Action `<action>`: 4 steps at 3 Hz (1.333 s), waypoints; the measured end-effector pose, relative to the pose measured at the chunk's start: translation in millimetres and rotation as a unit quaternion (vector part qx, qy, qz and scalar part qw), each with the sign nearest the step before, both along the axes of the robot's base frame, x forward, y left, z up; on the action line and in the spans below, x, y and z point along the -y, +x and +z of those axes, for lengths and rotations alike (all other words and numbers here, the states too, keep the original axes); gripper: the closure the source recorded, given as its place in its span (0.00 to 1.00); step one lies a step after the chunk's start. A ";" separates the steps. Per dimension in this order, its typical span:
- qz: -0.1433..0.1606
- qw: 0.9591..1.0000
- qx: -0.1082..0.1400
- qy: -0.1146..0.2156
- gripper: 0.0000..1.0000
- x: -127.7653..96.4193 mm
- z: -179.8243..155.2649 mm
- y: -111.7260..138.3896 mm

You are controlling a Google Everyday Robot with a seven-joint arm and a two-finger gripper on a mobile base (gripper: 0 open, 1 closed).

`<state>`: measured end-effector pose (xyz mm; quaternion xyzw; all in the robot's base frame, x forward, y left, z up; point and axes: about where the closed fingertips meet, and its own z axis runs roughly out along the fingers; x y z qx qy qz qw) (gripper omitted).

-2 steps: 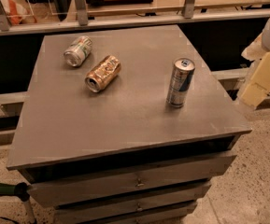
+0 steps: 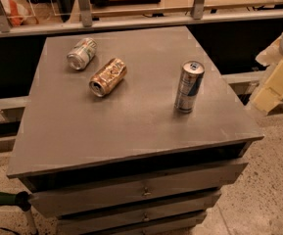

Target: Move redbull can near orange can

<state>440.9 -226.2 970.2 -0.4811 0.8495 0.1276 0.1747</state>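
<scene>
Beside orange can [image 2: 107, 77], silver can [image 2: 82, 53] lying; redbull can [image 2: 188, 86] upright; pincer [image 2: 276, 84] far right.

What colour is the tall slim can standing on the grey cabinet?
Silver and blue on the tall slim can, camera view; gripper at the far right.

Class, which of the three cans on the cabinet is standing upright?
The slim redbull can, nearest the end effector at the right edge; the orange can and silver can lie on their sides.
</scene>
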 end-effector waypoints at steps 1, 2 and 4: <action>-0.025 0.996 0.022 0.078 0.00 4.8 -9.1 -5.9; -0.030 0.983 0.072 0.163 0.00 -3.3 -14.8 -6.6; -0.062 0.951 0.177 0.247 0.00 -44.9 -3.6 4.0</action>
